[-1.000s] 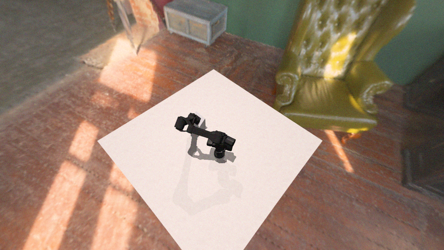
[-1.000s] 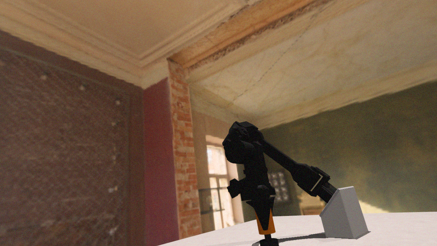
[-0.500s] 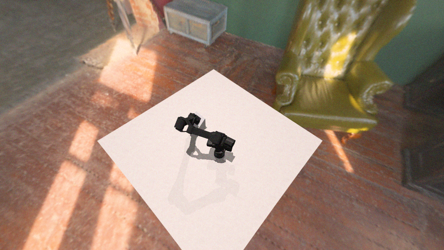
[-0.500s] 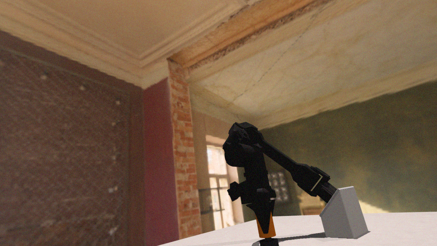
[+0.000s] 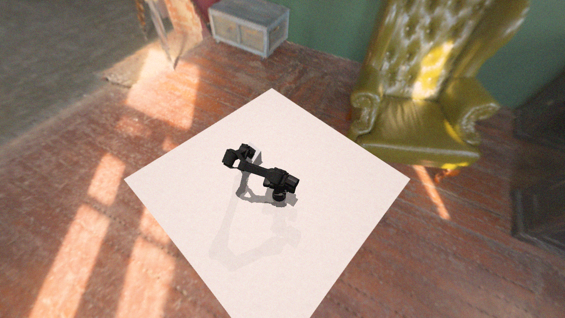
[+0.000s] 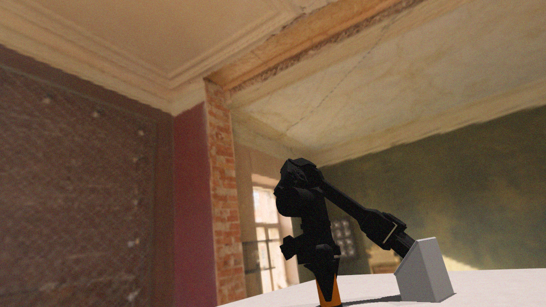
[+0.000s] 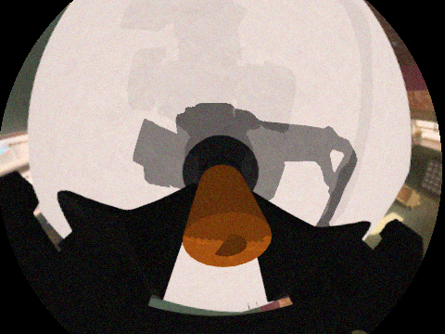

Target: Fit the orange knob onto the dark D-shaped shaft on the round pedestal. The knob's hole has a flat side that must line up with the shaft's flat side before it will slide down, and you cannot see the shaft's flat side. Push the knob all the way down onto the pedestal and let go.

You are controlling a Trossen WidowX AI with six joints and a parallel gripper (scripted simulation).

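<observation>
The orange knob (image 6: pixel 335 293) (image 7: pixel 224 204) is upright between the fingers of my gripper (image 6: pixel 327 296) (image 7: pixel 222 192), which is shut on it. The round dark pedestal (image 5: pixel 278 196) (image 7: pixel 193 162) is directly under the knob; in the exterior view only its top edge shows at the bottom of the frame. There the knob's lower end meets the pedestal's top, with no shaft visible between them. The shaft and the flat side of the hole are hidden. A dark notch-shaped mark shows on the knob's top in the wrist view. In the top view the arm hides the knob.
The white table top (image 5: pixel 316 229) (image 7: pixel 93 83) lies under everything. The grey wedge-shaped arm base (image 6: pixel 429 270) stands to the right of the knob in the exterior view. Shadows of the arm fall around the pedestal. A green armchair (image 5: pixel 418 130) stands beyond the table.
</observation>
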